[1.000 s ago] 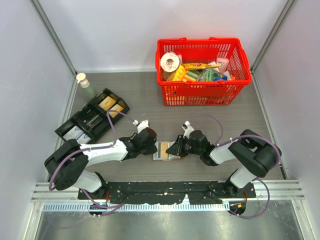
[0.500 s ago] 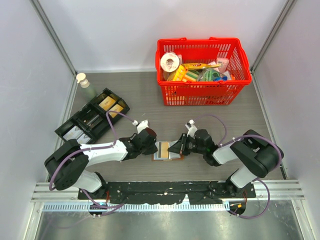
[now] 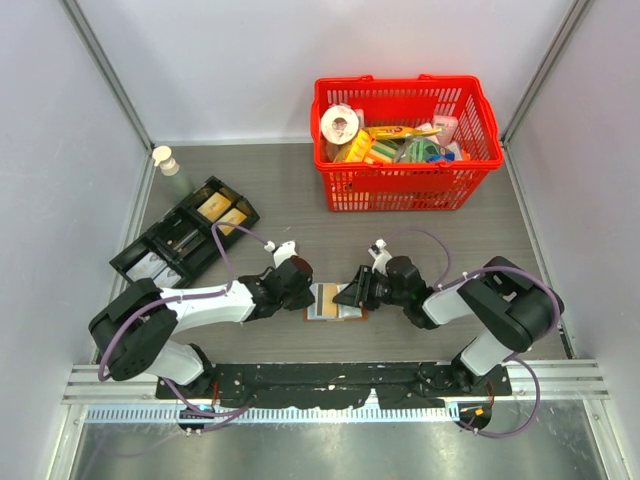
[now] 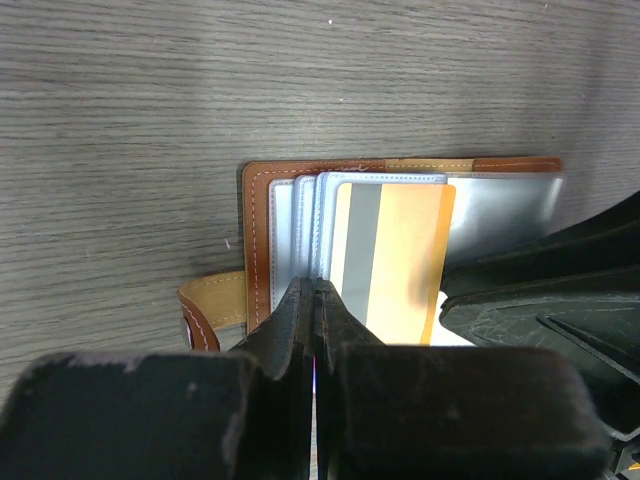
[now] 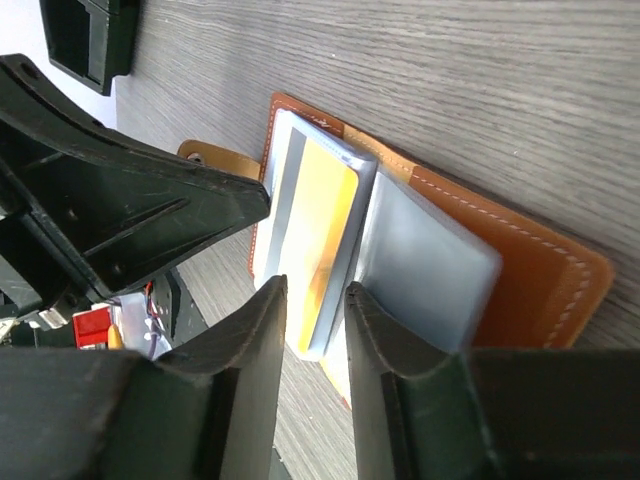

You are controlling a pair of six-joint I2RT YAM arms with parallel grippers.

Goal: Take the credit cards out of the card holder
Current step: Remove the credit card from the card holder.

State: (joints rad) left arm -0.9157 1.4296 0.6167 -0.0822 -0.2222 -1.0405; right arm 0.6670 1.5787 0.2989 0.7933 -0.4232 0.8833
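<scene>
The brown leather card holder (image 3: 335,314) lies open on the table between my two grippers. Its brown edge (image 4: 254,240) and closing tab (image 4: 208,300) show in the left wrist view, its pale grey-blue inside (image 5: 425,265) in the right wrist view. A yellow card with a grey stripe (image 4: 392,255) sticks out of the grey pockets. My left gripper (image 4: 315,290) is shut, its tip resting on the pockets at the holder's left half. My right gripper (image 5: 315,295) is slightly open, its jaws either side of the yellow card's (image 5: 322,225) near edge.
A red basket (image 3: 480,105) full of groceries stands at the back right. A black compartmented tray (image 3: 185,240) lies at the left, with a small bottle (image 3: 165,160) behind it. The two grippers (image 3: 305,292) (image 3: 352,295) almost touch over the holder.
My right gripper backed a little to the right, then came in again to the holder's right side. The left gripper and the holder have stayed put.
</scene>
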